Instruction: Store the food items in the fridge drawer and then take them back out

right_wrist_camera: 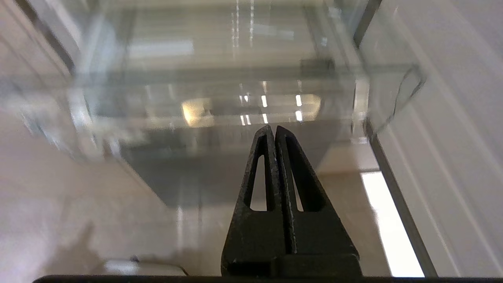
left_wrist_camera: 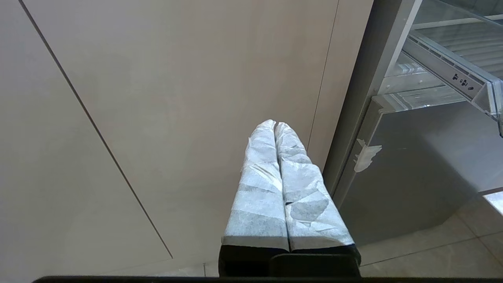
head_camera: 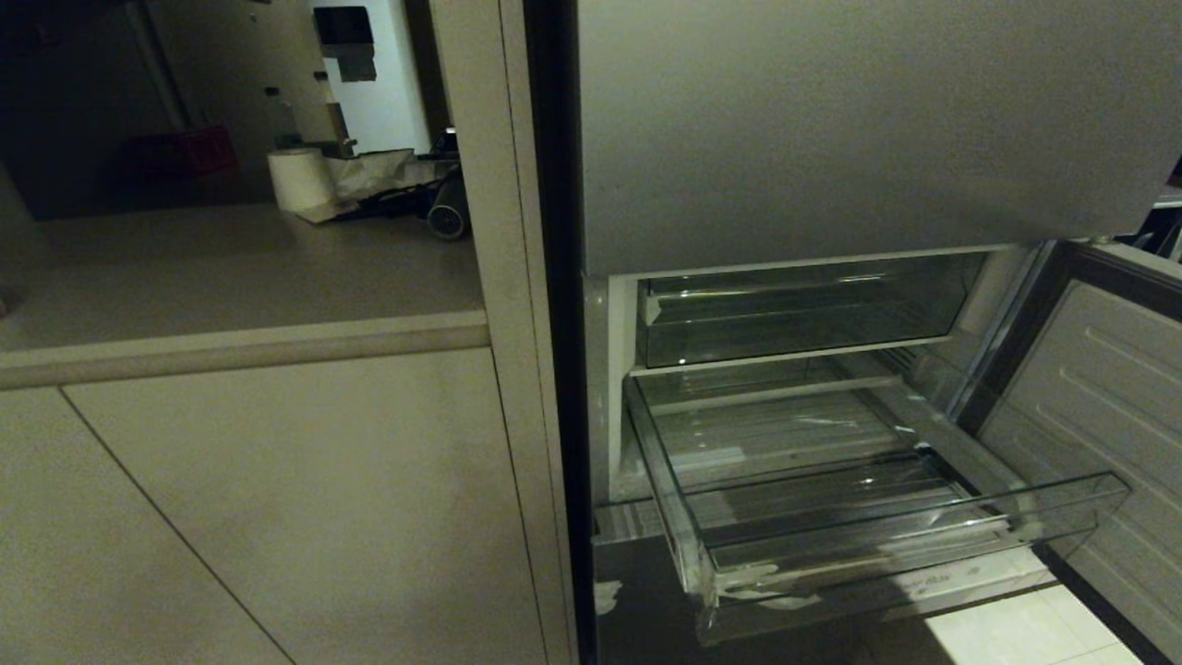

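My right claw, two thin black fingers with cut-out slots, has its fingers pressed tight together and holds nothing. It hangs low, and just ahead of its tips I see the front of the fridge drawer, a wide clear plastic bin that stands pulled out. My left claw, with fingers wrapped in white paper tape, is also pressed together and holds nothing. It points at a flat beige cupboard door, and the grey metal fridge panel with a scrap of white tape on it is off to one side of it. From my head camera I see neither claw. The fridge drawer has a ribbed floor and bits of white tape along its front lip, and I see no food in it. Behind and above it sits a second clear drawer, pushed in. The white inside of the open fridge door stands on the far side of the pulled-out drawer. Farther away a beige counter holds a white paper roll. I think the drawer is open and ready, and I cannot see any food anywhere. So my next move is to find the food, and I should spread a claw before I reach for it.
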Robot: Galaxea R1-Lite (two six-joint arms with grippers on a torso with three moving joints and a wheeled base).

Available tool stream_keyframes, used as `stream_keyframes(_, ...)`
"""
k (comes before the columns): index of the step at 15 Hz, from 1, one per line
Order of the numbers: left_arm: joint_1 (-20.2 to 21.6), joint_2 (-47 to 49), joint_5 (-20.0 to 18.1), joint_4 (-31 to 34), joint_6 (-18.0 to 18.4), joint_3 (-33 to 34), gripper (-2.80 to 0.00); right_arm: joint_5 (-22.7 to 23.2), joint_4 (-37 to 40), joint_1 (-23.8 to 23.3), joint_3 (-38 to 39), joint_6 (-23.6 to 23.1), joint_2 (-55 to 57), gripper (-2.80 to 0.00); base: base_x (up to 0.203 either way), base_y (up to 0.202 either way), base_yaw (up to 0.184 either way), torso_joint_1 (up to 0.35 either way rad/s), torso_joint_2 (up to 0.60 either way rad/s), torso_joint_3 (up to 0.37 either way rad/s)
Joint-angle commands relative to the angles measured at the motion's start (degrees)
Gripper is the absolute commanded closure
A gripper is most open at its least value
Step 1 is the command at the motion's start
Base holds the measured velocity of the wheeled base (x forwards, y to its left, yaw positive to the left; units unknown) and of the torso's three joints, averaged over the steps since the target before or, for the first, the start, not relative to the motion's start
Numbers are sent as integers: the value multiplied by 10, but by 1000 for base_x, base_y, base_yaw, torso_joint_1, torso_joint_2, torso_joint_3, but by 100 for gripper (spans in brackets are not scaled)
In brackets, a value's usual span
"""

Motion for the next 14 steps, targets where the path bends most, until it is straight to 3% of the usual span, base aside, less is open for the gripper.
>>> stream_keyframes(1,0,1,0,0,0,0,0,0,0,0,40,-5,-24,0,0,0,0,0,0,0)
stream_keyframes(6,0,1,0,0,0,0,0,-4,-22,-3,109,-5,-105,0,0,0,0,0,0,0)
stream_keyframes(10,0,1,0,0,0,0,0,-6,-52,-21,201,-33,-208,0,0,0,0,0,0,0)
stream_keyframes(14,0,1,0,-1,0,0,0,7,-62,-25,216,-39,-330,0,0,0,0,0,0,0)
